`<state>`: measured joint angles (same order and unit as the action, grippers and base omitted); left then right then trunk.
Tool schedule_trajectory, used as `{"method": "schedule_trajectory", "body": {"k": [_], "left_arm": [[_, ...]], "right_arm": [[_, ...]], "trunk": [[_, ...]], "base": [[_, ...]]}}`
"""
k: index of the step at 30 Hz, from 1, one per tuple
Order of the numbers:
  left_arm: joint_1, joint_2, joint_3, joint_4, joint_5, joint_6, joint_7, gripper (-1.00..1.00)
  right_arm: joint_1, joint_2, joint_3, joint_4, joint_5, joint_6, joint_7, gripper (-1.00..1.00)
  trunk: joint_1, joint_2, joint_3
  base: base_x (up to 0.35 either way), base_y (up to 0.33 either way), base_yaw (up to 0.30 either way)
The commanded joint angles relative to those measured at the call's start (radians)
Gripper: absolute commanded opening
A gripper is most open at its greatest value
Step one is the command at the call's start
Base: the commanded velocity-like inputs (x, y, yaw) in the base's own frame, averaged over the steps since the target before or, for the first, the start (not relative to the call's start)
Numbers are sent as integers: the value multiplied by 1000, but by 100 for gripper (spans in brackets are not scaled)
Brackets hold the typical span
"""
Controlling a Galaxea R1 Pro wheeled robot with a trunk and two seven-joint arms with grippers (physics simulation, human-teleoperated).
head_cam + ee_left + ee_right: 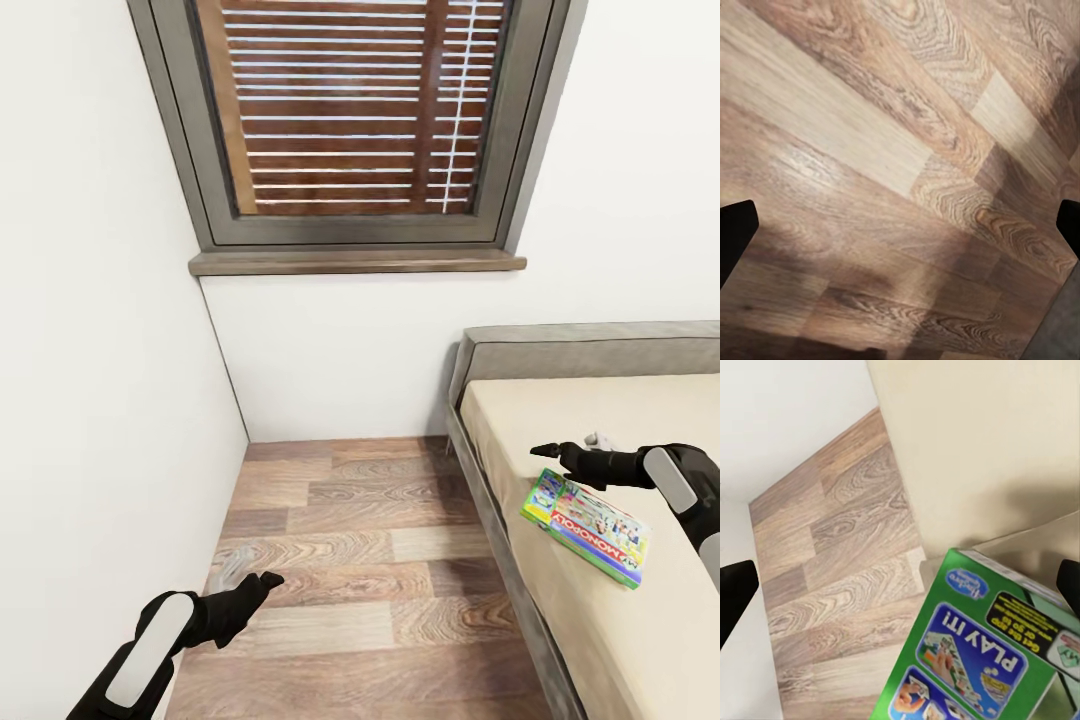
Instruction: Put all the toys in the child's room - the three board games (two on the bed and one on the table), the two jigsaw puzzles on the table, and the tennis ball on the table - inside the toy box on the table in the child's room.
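Note:
A green-edged Monopoly board game (588,527) lies flat on the beige mattress of the bed (620,415), close to the bed's left edge. My right gripper (565,447) hovers just beyond the box's far corner, a little above the mattress, open and empty. In the right wrist view the box's green printed lid (982,656) lies between the widely spread fingertips (736,585). My left gripper (262,582) hangs low over the wood-plank floor (870,150), open, with nothing between its fingers.
The bed's grey frame (492,505) and headboard (600,352) border the mattress. A strip of plank floor (350,540) runs between the bed and the white wall (100,400) on the left. A window with wooden blinds (350,110) sits above.

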<state>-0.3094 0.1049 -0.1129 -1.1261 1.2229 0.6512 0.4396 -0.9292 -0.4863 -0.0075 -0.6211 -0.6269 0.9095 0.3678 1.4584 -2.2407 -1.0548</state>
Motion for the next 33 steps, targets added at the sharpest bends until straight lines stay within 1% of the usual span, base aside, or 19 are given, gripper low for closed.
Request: {"method": "schedule_trajectory", "body": {"k": [1, 22, 30, 33], "left_arm": [[0, 1, -2, -1, 11, -1, 10, 100], [0, 1, -3, -1, 12, -1, 10, 100], [0, 0, -3, -1, 12, -1, 10, 100], [0, -7, -3, -1, 11, -1, 10, 100]], "right_arm": [[-1, 0, -1, 0, 6, 3, 6, 100], [0, 0, -1, 0, 6, 3, 6, 100], [0, 1, -1, 0, 6, 3, 6, 100], [0, 1, 0, 0, 6, 3, 6, 100]], "trunk": [[0, 0, -1], [0, 0, -1], [0, 0, -1], [0, 0, -1]], "base": [[-1, 0, 27], [-1, 0, 7], [-96, 0, 1], [-73, 0, 0]]}}
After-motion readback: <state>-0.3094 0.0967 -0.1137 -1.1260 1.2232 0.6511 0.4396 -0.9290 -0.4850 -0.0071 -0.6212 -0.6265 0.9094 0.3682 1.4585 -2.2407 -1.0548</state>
